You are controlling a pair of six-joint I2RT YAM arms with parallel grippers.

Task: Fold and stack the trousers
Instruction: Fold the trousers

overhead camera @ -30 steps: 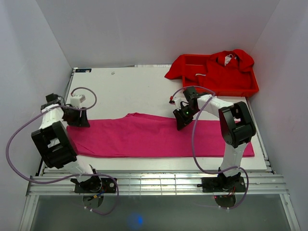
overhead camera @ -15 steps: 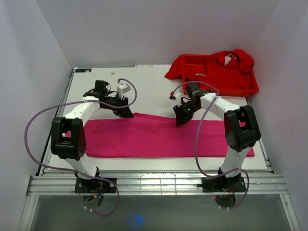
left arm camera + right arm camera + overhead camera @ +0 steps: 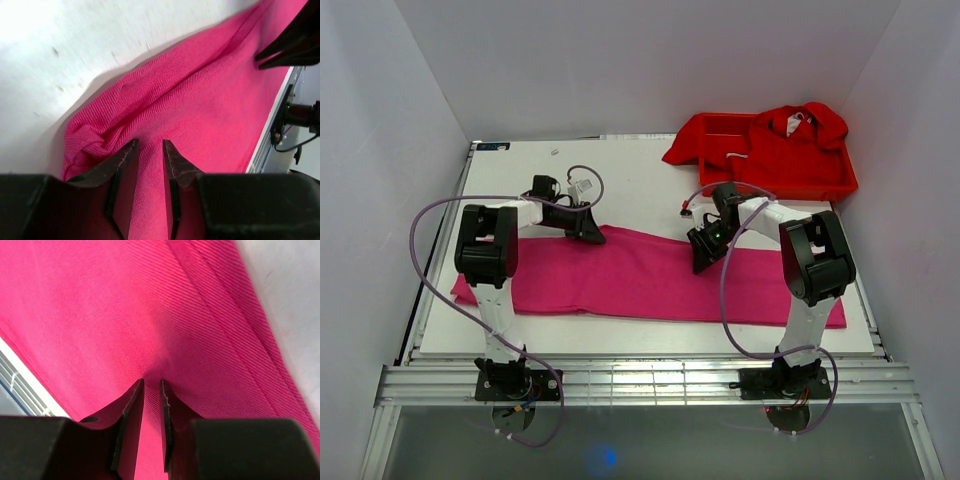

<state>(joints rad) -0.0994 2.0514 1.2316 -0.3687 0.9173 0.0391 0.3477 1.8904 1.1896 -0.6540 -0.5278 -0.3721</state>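
The trousers [image 3: 620, 285] are spread lengthwise across the surface [image 3: 630, 190], their left end now skewed. The left pincer [image 3: 592, 234] has been swung from that end to the far edge. It and the right pincer [image 3: 701, 258] are slightly open against the cloth there, so a fold is judged imminent. A stretch near the right end is hidden behind the right arm [image 3: 812, 265].

- The left gripper [image 3: 149, 142] reached forward and inward, its fingers nearly together and pressing on the trousers [image 3: 210, 110].
- The right gripper [image 3: 151, 381] angled downward, its fingers likewise narrowly apart on them.
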